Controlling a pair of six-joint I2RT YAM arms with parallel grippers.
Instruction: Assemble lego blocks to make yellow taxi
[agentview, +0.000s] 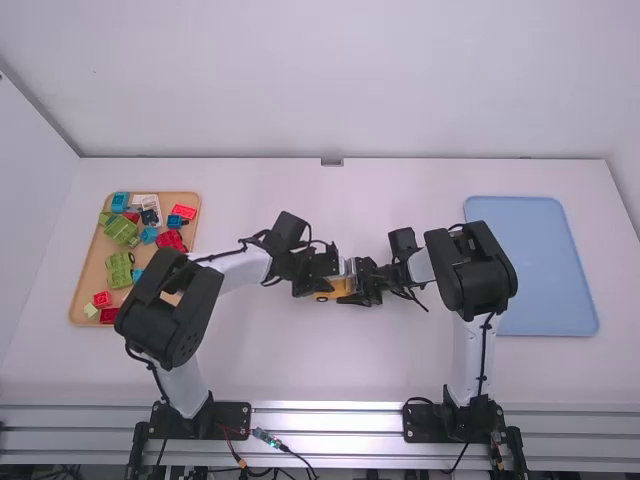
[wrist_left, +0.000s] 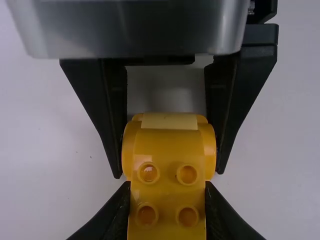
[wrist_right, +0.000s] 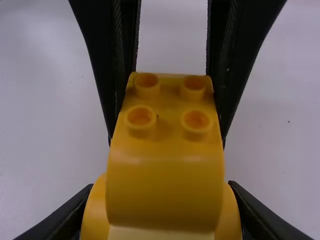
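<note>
Piece of yellow taxi (agentview: 344, 289) near the middle of the white table (agentview: 270, 370), between the grippers; pinched at its four-studded end by the left gripper (agentview: 323, 284), clasped at the opposite, rounded end by the right gripper (agentview: 367, 284).

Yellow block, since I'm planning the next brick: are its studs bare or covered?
Bare. Four studs show on the yellow block, nothing sitting on them.
</note>
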